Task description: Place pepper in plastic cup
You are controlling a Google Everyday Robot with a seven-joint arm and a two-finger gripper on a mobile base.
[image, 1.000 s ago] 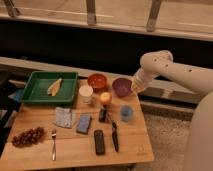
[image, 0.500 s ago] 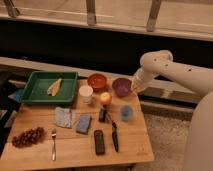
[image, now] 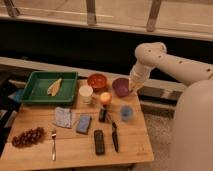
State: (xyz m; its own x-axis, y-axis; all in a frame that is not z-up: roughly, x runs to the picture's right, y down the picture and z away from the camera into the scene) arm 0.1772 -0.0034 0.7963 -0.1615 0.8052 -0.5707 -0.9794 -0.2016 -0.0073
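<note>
The light-blue plastic cup (image: 126, 113) stands upright on the wooden table (image: 130, 145), right of centre. My gripper (image: 133, 89) hangs from the white arm (image: 150, 55) at the right rim of the purple bowl (image: 120, 86), above and behind the cup. The pepper does not show in this view; it may be hidden at the gripper or in a bowl.
A green tray (image: 30, 95) holding a pale peel sits at the back left. An orange-red bowl (image: 97, 81), a white cup (image: 86, 93) and a round yellow-orange fruit (image: 105, 98) stand mid-table. Grapes (image: 27, 136), a fork (image: 53, 145), blue sponges (image: 83, 123) and black tools (image: 99, 141) lie in front.
</note>
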